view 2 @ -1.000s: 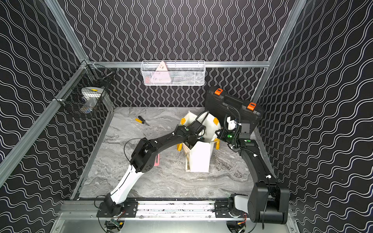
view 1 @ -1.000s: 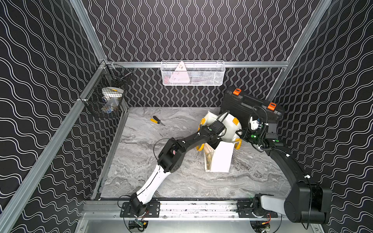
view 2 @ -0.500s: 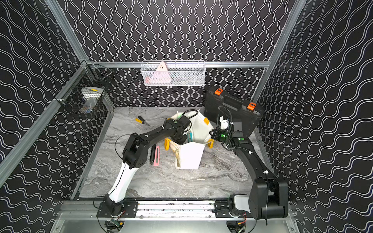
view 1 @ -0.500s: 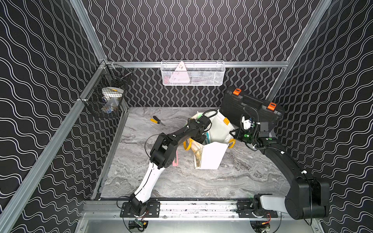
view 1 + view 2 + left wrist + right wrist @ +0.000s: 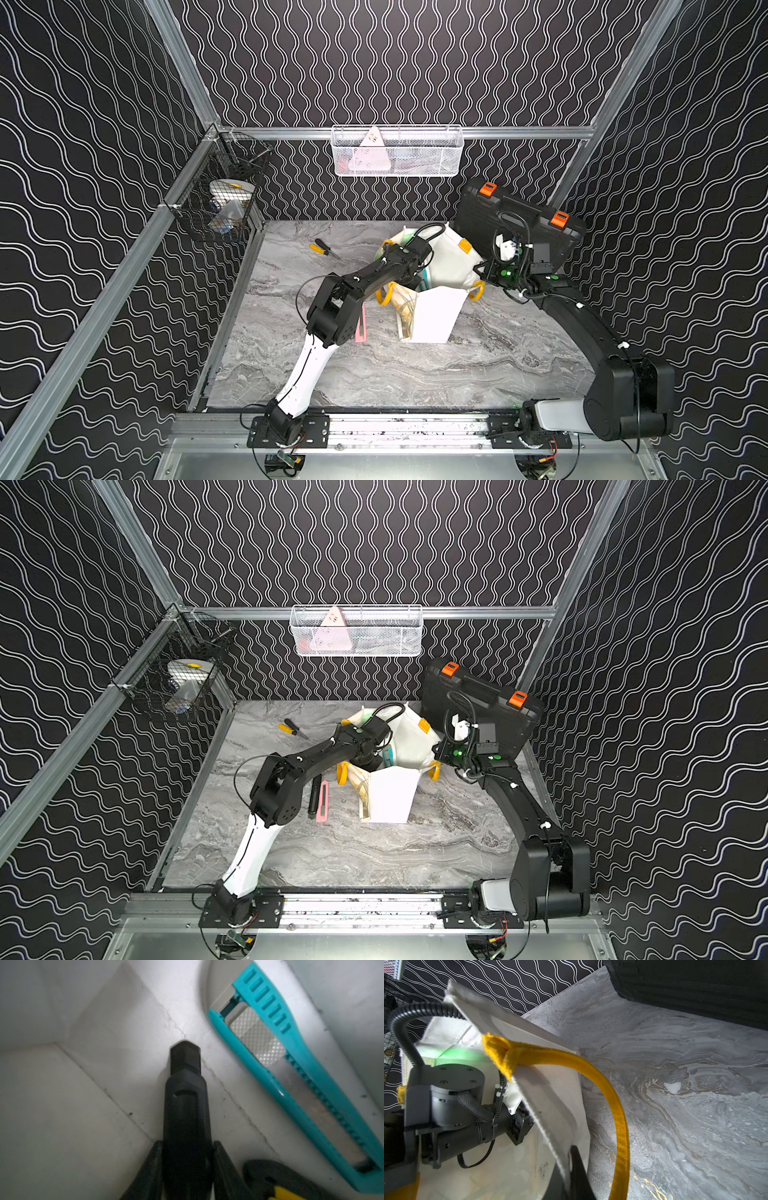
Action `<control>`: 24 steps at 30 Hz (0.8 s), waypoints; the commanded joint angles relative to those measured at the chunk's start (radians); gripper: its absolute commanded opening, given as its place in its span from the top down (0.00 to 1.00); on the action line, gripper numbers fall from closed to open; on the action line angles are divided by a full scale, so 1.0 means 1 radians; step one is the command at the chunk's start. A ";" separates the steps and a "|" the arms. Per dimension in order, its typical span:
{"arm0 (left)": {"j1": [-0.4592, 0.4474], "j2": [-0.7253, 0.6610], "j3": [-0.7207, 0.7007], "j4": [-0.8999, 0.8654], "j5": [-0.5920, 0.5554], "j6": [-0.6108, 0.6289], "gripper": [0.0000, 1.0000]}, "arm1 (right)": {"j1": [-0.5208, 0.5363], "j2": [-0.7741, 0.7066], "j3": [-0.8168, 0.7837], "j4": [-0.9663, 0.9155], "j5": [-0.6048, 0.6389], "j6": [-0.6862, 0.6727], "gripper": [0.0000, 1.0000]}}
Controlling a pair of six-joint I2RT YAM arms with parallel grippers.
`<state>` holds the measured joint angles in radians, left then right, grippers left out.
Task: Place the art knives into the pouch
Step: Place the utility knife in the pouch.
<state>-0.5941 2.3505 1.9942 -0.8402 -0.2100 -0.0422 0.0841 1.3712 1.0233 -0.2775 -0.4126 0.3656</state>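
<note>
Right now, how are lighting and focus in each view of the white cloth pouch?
Left wrist view: dim inside the white cloth pouch; black art knife soft near the lens; teal plastic cutter blurs at one end. Right wrist view: yellow woven handle sharp, green glow on cloth. Both top views: evenly lit, sharp.

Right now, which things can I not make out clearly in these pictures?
- Left hand: hidden inside the pouch in both top views; only the left wrist view shows it, gripping a black tool.
- Right hand: fingertips covered by the pouch rim that it pinches, right wrist view.
- Teal cutter: one end cut off by the left wrist picture's edge.
- White basket contents: too small, blurred by mesh, both top views.
</note>
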 commanded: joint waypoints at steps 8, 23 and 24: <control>-0.008 -0.077 -0.057 0.020 0.078 -0.022 0.67 | 0.034 -0.020 -0.036 0.073 0.067 0.006 1.00; -0.039 -0.135 -0.042 0.039 0.157 -0.049 0.48 | 0.078 -0.018 -0.017 0.064 0.095 0.009 1.00; -0.040 -0.142 -0.039 0.037 0.159 -0.050 0.47 | 0.078 -0.018 -0.015 0.063 0.096 0.009 1.00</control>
<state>-0.6304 2.2311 1.9427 -0.8017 -0.0700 -0.0784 0.1600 1.3560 0.9977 -0.2455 -0.3332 0.3740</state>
